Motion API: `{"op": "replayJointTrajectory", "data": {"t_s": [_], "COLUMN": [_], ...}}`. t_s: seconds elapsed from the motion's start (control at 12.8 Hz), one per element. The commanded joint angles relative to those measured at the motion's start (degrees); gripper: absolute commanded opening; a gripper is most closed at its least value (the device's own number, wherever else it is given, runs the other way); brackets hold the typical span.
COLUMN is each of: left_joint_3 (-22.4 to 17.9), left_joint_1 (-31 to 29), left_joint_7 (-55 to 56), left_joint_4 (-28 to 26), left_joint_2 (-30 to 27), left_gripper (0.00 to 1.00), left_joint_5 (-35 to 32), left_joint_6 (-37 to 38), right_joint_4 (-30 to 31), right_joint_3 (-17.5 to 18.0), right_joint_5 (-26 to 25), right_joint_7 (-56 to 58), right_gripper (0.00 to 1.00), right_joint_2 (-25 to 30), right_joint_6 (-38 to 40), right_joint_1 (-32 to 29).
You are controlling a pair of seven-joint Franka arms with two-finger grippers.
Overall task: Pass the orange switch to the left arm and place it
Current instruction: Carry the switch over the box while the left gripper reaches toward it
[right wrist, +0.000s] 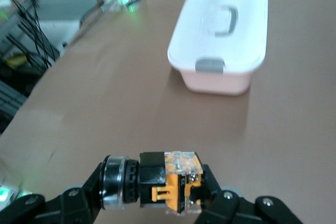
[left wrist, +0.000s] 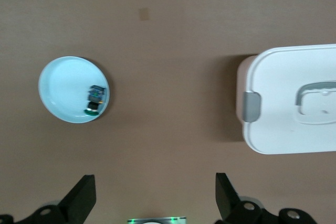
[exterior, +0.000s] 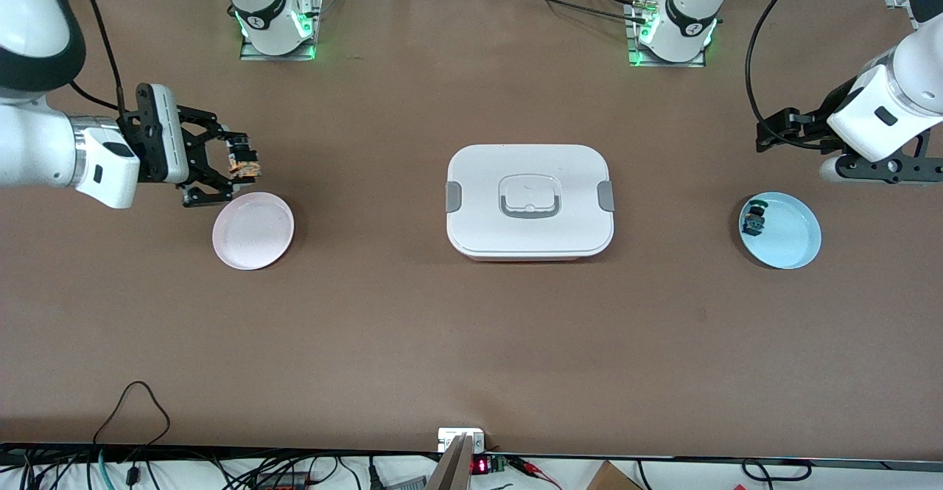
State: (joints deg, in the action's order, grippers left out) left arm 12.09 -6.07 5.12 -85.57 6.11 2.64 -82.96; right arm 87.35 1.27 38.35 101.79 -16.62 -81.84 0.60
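My right gripper (exterior: 243, 160) is shut on the orange switch (exterior: 244, 161) and holds it in the air over the table, well above the height of the pink plate (exterior: 253, 231). In the right wrist view the switch (right wrist: 168, 182) lies sideways between the fingers, its black and metal end to one side and its orange part to the other. The white box (exterior: 529, 199) stands shut at the middle of the table; it also shows in both wrist views (left wrist: 294, 98) (right wrist: 220, 35). My left gripper (exterior: 771, 136) is open and empty in the air over bare table near the blue plate (exterior: 792, 239).
The blue plate (left wrist: 63, 85) holds a small switch with green and blue parts (exterior: 754, 217) (left wrist: 95, 99) at its edge. The pink plate is empty. The arm bases (exterior: 276, 22) (exterior: 674, 29) stand along the table's edge farthest from the front camera.
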Motion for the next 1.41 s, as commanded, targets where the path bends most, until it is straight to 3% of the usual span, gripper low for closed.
{"op": "replayJointTrajectory", "data": {"t_s": [0.0,0.16,0.39,0.7,0.86,1.01,1.33], "left_joint_3": [0.04,-0.04,-0.13,-0.13,0.83,4.51,11.97], "left_joint_1": [-0.25,-0.60,-3.15,-3.77,-2.81,-2.01,-1.66], "left_joint_7": [-0.64,-0.64,-1.25,-16.53,-17.95,-21.11,-21.29], "left_joint_4": [2.08,2.08,1.38,-2.12,-6.95,-9.60,-14.34], "left_joint_2": [1.72,1.72,4.78,8.83,8.49,8.48,8.05], "left_gripper": [1.00,1.00,1.00,1.00,1.00,1.00,1.00], "left_joint_5": [5.77,12.35,29.38,49.96,57.70,64.83,72.83], "left_joint_6": [1.31,1.40,1.49,-0.35,-6.65,-13.69,-24.67], "right_joint_4": [2.11,3.60,5.28,9.23,9.33,9.59,9.50], "right_joint_3": [0.23,0.31,0.31,0.75,0.75,0.75,0.84], "right_joint_5": [9.87,18.03,27.98,36.42,40.82,45.30,52.34], "right_joint_7": [4.55,6.13,11.58,12.29,12.12,11.50,8.17], "right_gripper": [0.00,0.00,0.00,0.00,0.00,0.00,0.00], "right_joint_2": [-1.22,-3.24,-6.23,-6.85,-7.72,-8.08,-8.26], "right_joint_6": [3.00,5.02,7.39,6.53,4.52,-0.21,-11.20], "right_joint_1": [-1.92,-2.36,-2.53,-1.48,0.88,5.09,13.01]}}
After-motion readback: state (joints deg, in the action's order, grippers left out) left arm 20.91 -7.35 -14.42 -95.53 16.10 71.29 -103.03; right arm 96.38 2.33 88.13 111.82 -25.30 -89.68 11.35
